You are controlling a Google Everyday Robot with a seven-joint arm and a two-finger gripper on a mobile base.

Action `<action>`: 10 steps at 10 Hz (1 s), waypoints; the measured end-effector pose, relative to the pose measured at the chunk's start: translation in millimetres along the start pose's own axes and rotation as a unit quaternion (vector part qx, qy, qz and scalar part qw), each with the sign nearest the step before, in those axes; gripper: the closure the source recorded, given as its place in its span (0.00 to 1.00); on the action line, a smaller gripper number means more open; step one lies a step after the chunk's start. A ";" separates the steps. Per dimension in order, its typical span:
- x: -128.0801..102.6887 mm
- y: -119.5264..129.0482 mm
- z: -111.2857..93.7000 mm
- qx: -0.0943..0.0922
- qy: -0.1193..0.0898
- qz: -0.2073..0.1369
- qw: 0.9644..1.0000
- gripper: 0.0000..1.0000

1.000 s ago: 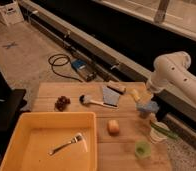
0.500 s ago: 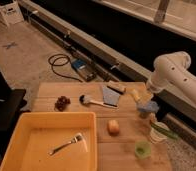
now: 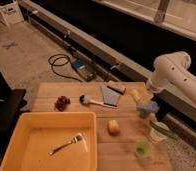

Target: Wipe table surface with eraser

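Claw wide, empty, over desk right end, above blue block. Eraser at far edge by grey sheet, near, leftward of claw in view; long axis approx along that edge.

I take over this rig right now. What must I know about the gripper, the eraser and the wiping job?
Gripper: open, holding nothing as far as I can see, at the table's right side, high above the blue block.
Eraser: lies near the far edge of the table surface, by the blue-grey sheet, apart from the gripper.
Done: nothing yet; eraser not grasped.
Left: reach the eraser, grasp it, wipe the table.
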 end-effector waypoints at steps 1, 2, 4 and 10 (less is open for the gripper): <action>-0.1 0.0 0.0 0.000 0.000 0.000 1.000 0.20; 0.0 0.0 0.0 0.000 0.000 0.000 1.000 0.20; 0.0 0.0 0.0 0.000 0.000 0.000 1.000 0.20; -20.9 -20.9 -7.1 0.027 -0.007 0.004 1.000 0.20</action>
